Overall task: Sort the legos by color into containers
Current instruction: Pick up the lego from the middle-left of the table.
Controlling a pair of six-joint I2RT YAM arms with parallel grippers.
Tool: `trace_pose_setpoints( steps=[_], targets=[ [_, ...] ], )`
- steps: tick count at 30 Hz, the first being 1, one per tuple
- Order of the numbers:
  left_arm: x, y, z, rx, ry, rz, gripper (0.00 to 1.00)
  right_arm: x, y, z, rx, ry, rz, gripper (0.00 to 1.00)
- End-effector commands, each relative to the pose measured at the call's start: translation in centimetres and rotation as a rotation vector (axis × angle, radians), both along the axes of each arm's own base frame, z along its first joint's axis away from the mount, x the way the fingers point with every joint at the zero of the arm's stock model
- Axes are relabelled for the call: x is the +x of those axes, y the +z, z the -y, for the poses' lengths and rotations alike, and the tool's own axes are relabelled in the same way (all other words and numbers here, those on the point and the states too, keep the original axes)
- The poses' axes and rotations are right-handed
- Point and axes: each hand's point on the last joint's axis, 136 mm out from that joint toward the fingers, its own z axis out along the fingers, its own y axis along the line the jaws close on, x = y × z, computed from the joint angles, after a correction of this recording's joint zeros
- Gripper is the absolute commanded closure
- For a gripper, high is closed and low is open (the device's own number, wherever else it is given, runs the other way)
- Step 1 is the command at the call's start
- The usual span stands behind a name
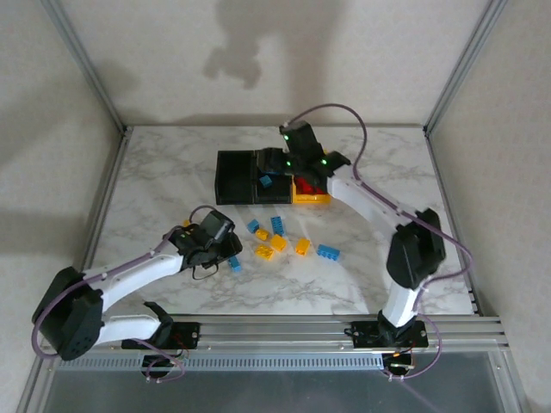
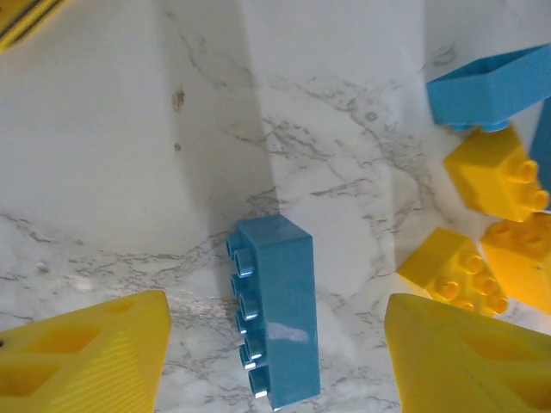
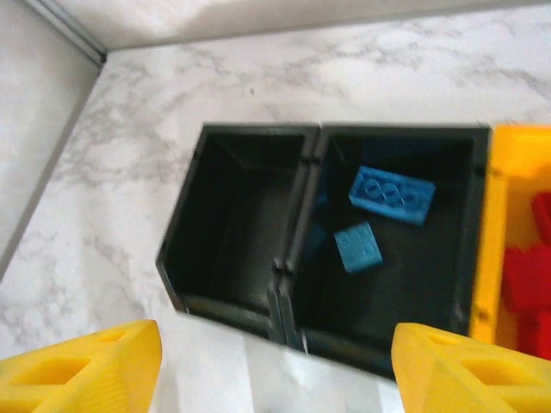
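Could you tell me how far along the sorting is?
Done: blue bricks lie in the middle black bin, red bricks in the yellow bin. In hand: the left tool, open, straddles a blue brick; the right tool hangs open and empty. Left: loose yellow and blue bricks; the left black bin is empty.

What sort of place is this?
Probably a robot test cell: a left arm and right arm bolted to a marble-look table, metal frame around it, toy bricks and bins for sorting.
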Motion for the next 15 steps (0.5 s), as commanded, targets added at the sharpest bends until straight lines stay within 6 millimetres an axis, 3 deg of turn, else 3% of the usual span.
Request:
trace_pose_setpoints(
  steps=[1,7,15],
  targets=[
    [0.6,0.1,0.0,0.06,0.014,0.0,0.38,-2.5,-1.8,2.3,-0.016,-0.009,-0.006,0.29],
    [0.7,-1.5,0.7,0.114,-0.016,-0.036,0.4,-7.9,-5.9,6.7,-0.035,-0.045,-0.083,0.32],
    [0.7,-2.4,1.7,0.12,-0.035,-0.051,0.52,-15.9,-7.6,7.2,0.062,0.185,-0.12,0.32]
  ],
)
